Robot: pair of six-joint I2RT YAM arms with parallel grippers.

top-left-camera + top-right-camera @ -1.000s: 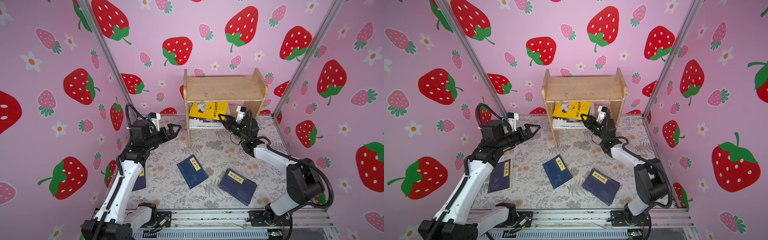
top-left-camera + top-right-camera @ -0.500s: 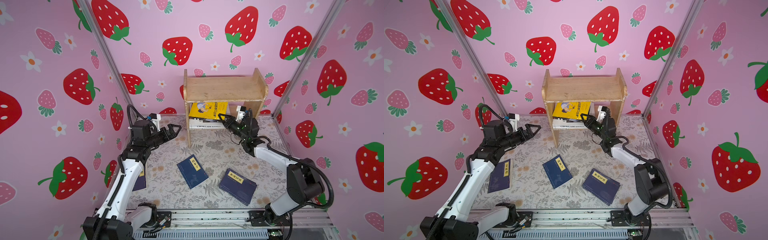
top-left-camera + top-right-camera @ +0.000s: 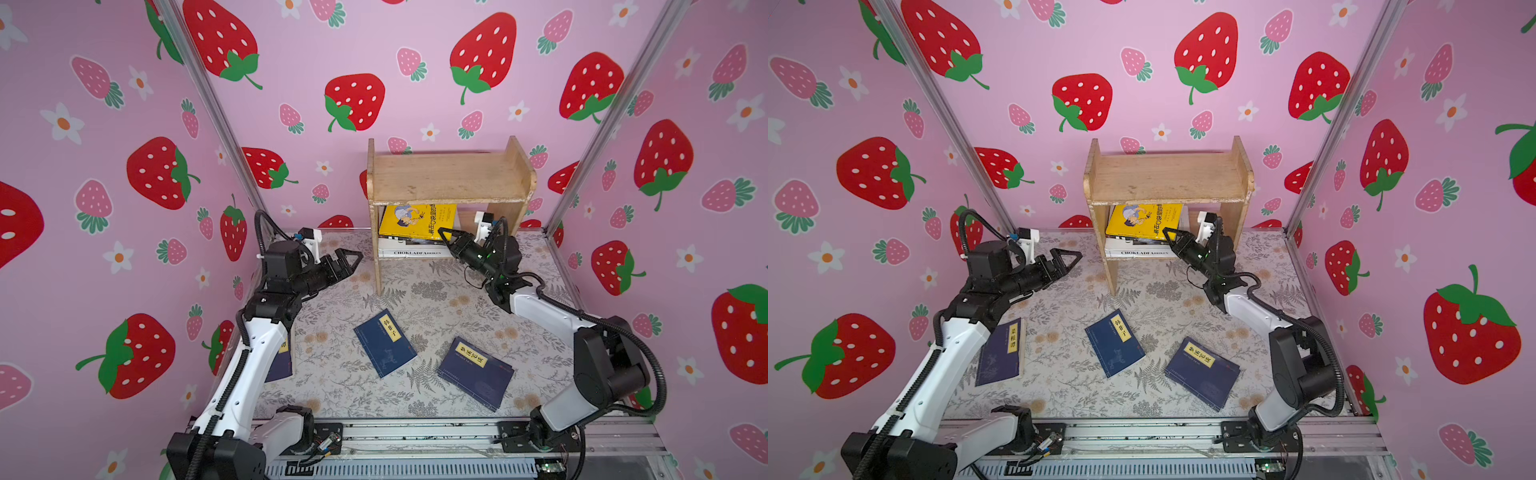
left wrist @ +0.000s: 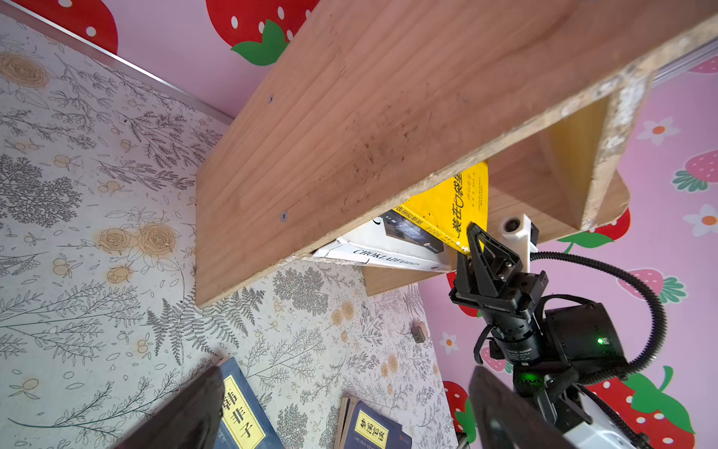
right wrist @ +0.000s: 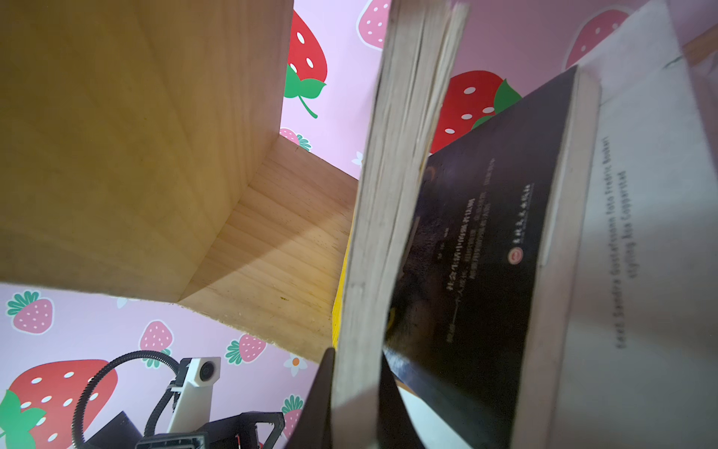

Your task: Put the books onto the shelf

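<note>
Yellow cartoon-cover paperback in pale wooden shelf, lower tier; right gripper clenched on its edge; left gripper released, empty.

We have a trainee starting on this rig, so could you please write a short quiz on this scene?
1. True or false: the right end effector grips the yellow book.
2. How many navy books lie on the table? A two, B three, C five.
3. Fill in: the white book lies on the shelf's ____ tier.
Key: 1 true; 2 B; 3 lower.
</note>
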